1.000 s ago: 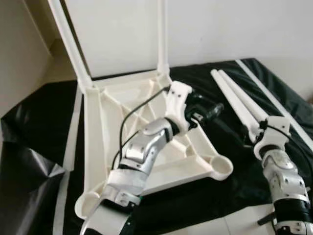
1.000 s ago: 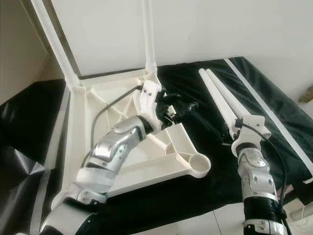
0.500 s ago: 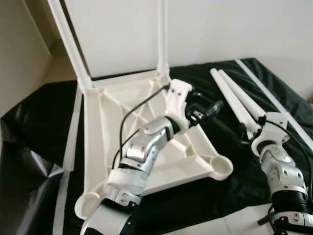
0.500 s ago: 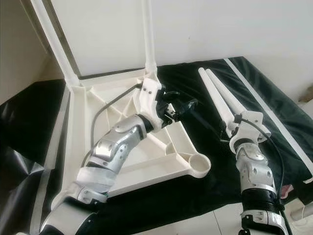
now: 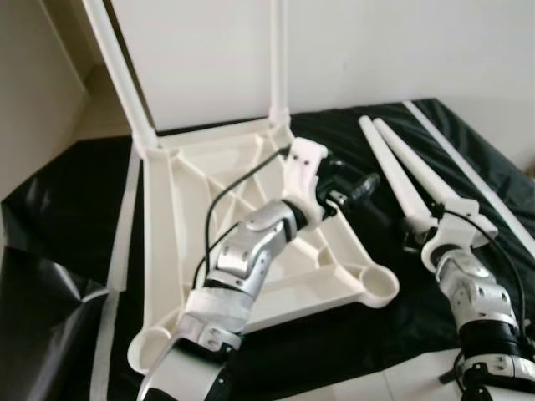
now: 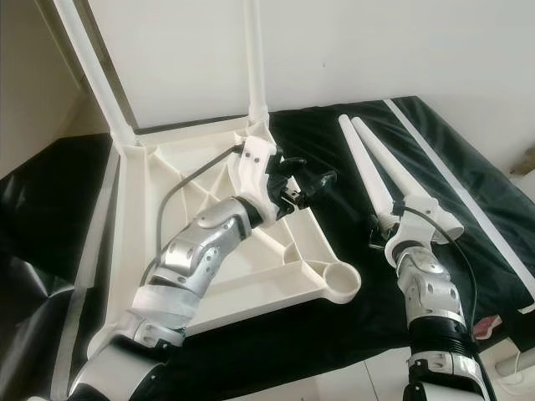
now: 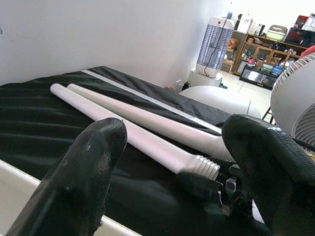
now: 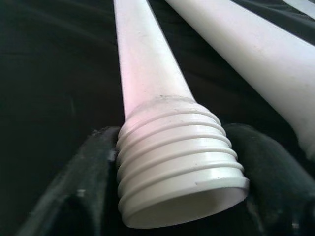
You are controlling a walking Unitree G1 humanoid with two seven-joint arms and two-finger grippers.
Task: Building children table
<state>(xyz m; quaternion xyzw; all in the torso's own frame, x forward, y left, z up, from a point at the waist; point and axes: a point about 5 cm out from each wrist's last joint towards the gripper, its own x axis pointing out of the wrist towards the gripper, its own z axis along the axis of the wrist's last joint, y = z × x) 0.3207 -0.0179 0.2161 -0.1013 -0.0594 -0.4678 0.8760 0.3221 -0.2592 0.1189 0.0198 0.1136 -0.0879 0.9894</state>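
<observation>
Since a moment earlier the right arm had drawn in toward the nearer table leg (image 6: 368, 174), so that the right tool (image 8: 179, 196) now sat at its threaded end; the left arm had hardly shifted. In the right wrist view one black finger (image 8: 74, 194) lay on each side of the ribbed thread and seemed to touch it, so the tool looked closed round that end, though I could not be sure it was squeezing. The second leg (image 5: 422, 163) lay just beside the first on the black sheet (image 5: 75, 209). The upturned tabletop (image 5: 180, 225) lay on the same sheet with two legs already standing in its far corners and an empty socket (image 5: 378, 288) at its near corner. The left tool (image 7: 172, 167) hovered with its fingers well apart over the tabletop's right edge, holding nothing.

The risk, as I judged it, lay in the grip: caught so near one end, on hard ridges, the long leg could swing down or slip out when lifted, knock its neighbour rolling, or reach the socket crooked and cross the thread.
</observation>
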